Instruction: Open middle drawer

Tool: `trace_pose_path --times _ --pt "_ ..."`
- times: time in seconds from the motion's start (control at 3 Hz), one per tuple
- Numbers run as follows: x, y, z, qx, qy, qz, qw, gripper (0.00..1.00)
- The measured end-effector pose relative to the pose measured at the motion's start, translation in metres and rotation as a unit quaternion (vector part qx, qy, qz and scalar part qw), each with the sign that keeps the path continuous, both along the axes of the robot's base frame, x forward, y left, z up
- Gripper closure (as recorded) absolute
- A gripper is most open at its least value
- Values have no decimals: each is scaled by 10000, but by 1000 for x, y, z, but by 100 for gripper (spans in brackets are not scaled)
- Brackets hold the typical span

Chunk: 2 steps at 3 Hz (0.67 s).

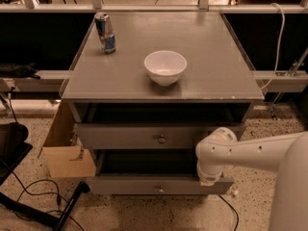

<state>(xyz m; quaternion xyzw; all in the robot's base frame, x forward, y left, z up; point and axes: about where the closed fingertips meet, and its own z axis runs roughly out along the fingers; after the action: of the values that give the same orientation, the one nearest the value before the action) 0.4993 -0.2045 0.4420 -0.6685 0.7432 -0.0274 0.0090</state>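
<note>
The middle drawer [144, 185] is the lower grey front with a small round knob [158, 189]. It stands pulled out toward me, with its dark interior [144, 161] showing behind the front. The taller top drawer [130, 136] sits above it, also with a knob. The lowest drawer is hidden beneath. My white arm [250, 153] reaches in from the right. My gripper [210, 179] points down at the right end of the middle drawer's front, mostly hidden behind the wrist.
A white bowl [165, 66] and a drink can [105, 32] stand on the cabinet top [216, 76]. A cardboard box [65, 150] leans against the cabinet's left side. Cables [29, 203] and a black stand lie on the speckled floor at the left.
</note>
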Motion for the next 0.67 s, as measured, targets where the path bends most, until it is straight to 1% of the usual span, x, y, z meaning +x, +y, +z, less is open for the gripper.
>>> trace_pose_path --times 0.33,0.67 --pt "-3 -1 2 -19 23 -2 10000 100" --pt "-45 -19 23 -315 425 31 9986 100"
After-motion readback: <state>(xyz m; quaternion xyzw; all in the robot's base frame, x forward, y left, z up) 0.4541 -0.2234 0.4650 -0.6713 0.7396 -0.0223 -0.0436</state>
